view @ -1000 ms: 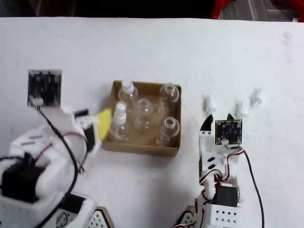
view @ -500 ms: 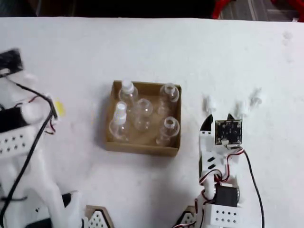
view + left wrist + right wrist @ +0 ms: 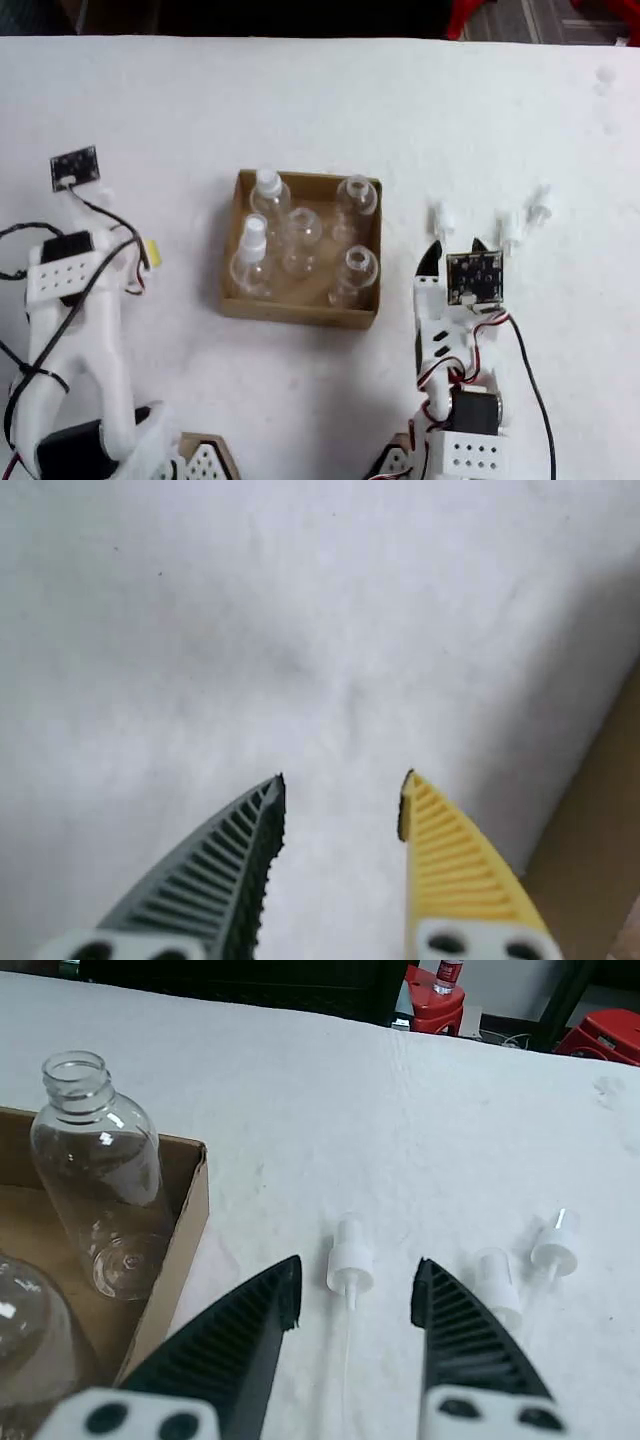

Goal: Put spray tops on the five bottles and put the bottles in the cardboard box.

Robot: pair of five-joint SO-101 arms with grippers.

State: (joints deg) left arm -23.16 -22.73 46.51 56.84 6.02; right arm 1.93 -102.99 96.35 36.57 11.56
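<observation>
Bottling bench, l. to r.: the left gripper (image 3: 342, 785) hangs w/ fingers spread and nothing in them above bare table (image 3: 300, 100), the cardboard box (image 3: 300, 312) near its yellow side. In the box stand all five bottles: two capped bottles (image 3: 250, 245) toward the left arm, three open bottles (image 3: 355, 268) w/o tops in the middle and toward the right arm. Just past the box, the right gripper (image 3: 356, 1282) is likewise spread, holding nothing. The coming move turns on what lies before it: three spray tops (image 3: 510, 228) in a loose row on the table. The nearest spray top (image 3: 349, 1258) sits dead ahead, in line w/ the gap btw. the fingertips and a little beyond them. Its thin dip tube appears to trail back toward the gripper, i.e. long axis along the approach, so the fingers would close across the head. The right arm is clearly the nearer; the left is well apart, on the box's far side.
</observation>
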